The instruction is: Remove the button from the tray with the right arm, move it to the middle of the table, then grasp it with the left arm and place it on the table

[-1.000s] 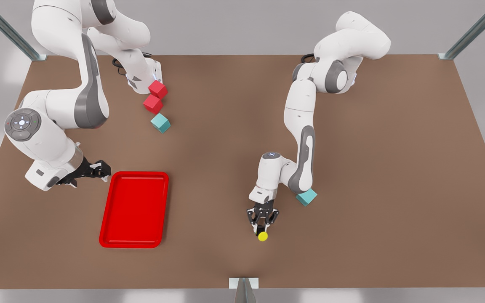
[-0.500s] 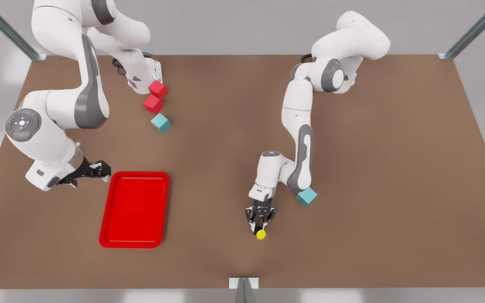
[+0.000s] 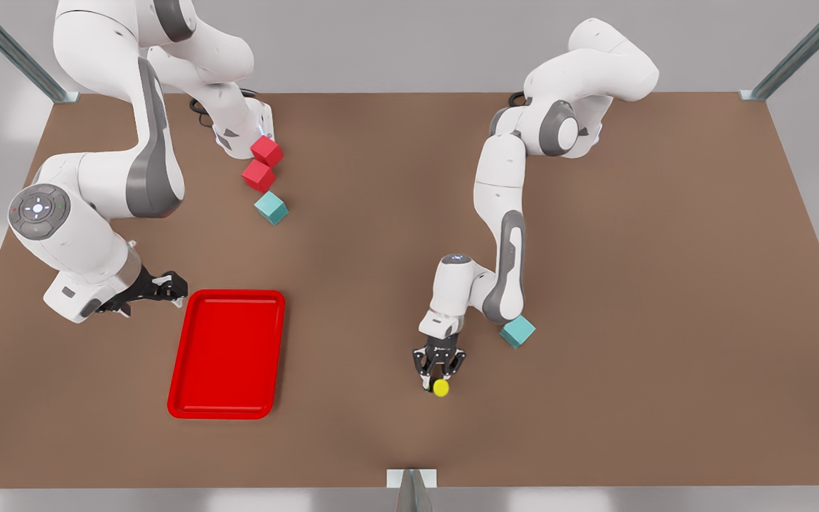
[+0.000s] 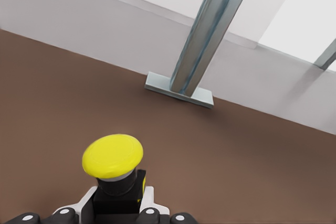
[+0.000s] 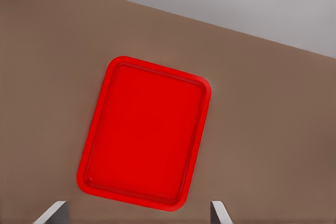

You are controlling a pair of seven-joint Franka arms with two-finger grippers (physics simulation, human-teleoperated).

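The left gripper (image 3: 439, 382) stood near the middle of the bench's (image 3: 630, 299) near edge, pointing toward that edge, its fingers clenched on the dark body of the button (image 3: 441, 387). In the left wrist view the button (image 4: 113, 157) sat between the fingers (image 4: 86, 209) with its yellow cap free beyond them, facing the metal post at the near edge; whether it touched the bench could not be told. The right gripper (image 3: 168, 286) hung just beside the tray's (image 3: 228, 409) far corner on the side of the bench's edge at the front view's left, released and holding nothing. In the right wrist view its two finger tips (image 5: 52, 214) were spread wide apart, the tray (image 5: 118, 66) lying flat on the bench beyond them. A teal cube (image 3: 517, 331) lay just beside the left arm's elbow, farther from the near edge than the button. Toward the far edge, near the right arm's base, two red cubes (image 3: 262, 162) lay touching, another teal cube (image 3: 271, 208) just beside them.
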